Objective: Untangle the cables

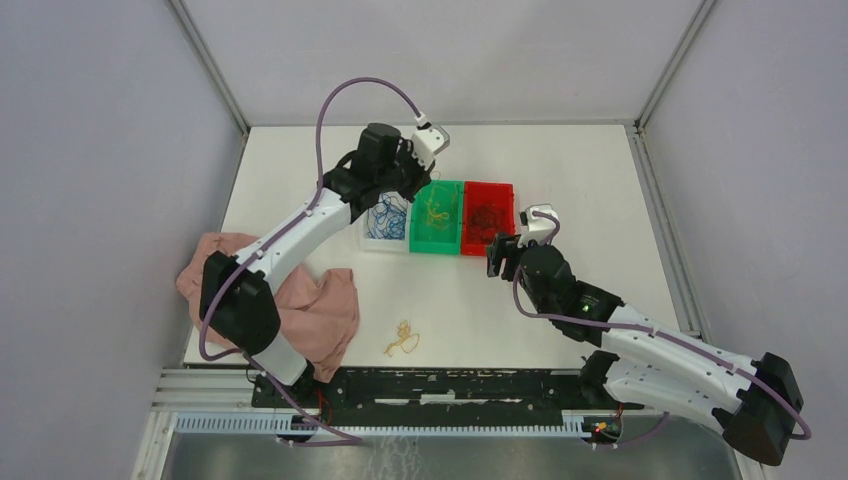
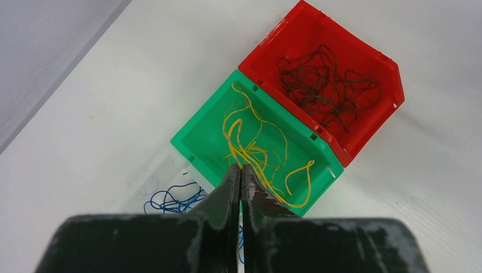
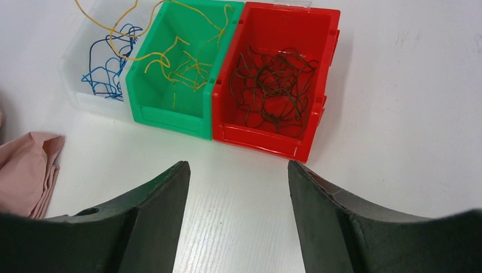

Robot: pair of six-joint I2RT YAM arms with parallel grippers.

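While my left gripper (image 2: 240,169) pinches yellow cables (image 2: 250,152) above the green bin (image 2: 202,133), my right gripper (image 3: 237,169) hangs spread wide and empty before the red bin (image 3: 319,62) of dark cables (image 3: 273,85); blue cables (image 3: 105,74) lie in the clear bin (image 3: 71,86); a small yellow tangle (image 1: 402,338) lies loose on the table (image 1: 560,160).

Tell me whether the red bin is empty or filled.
Not empty: the red bin holds a loose tangle of dark brown cables.

- We see our right gripper (image 3: 237,166), fingers spread wide, above the white table (image 3: 398,114).
- Beyond it three bins touch in a row:
  - a clear bin (image 3: 73,94) holding blue cables (image 3: 105,74)
  - a green bin (image 3: 170,116) holding yellow cables (image 3: 187,68)
  - a red bin (image 3: 256,139) holding dark cables (image 3: 273,85)
- A pink cloth (image 3: 25,170) lies at our left edge.
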